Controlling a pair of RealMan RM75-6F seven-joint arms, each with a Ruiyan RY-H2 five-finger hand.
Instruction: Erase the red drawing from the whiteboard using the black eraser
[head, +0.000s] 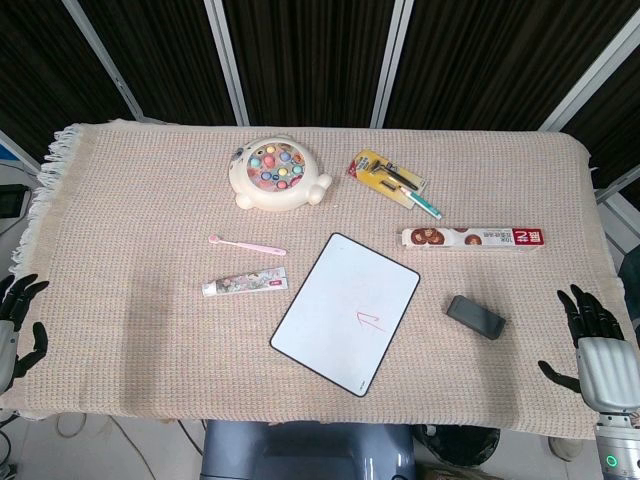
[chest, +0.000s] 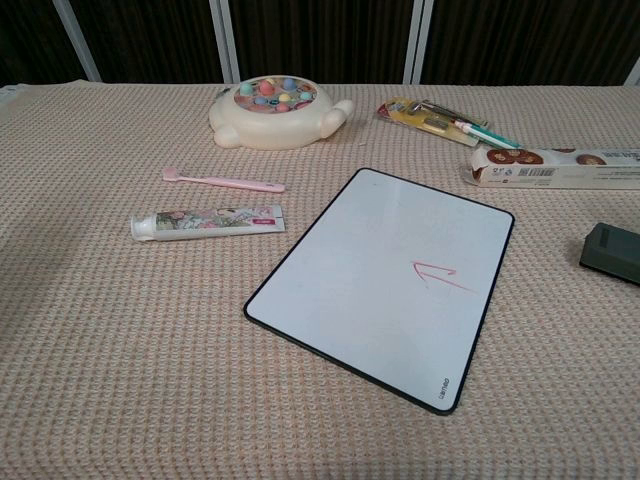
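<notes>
A white whiteboard (head: 345, 310) with a black rim lies tilted in the middle of the table, also seen in the chest view (chest: 385, 280). A small red drawing (head: 370, 320) sits on its right part (chest: 437, 275). The black eraser (head: 475, 316) lies on the cloth to the board's right, cut by the frame edge in the chest view (chest: 612, 252). My right hand (head: 595, 340) hangs at the table's right edge, fingers spread, holding nothing, well right of the eraser. My left hand (head: 18, 325) is at the left edge, fingers apart and empty. Neither hand shows in the chest view.
A cream fishing toy (head: 277, 173) stands at the back. A pink toothbrush (head: 247, 245) and a toothpaste tube (head: 245, 286) lie left of the board. A long biscuit box (head: 473, 238) and a packet with tools (head: 390, 175) lie behind and right of it.
</notes>
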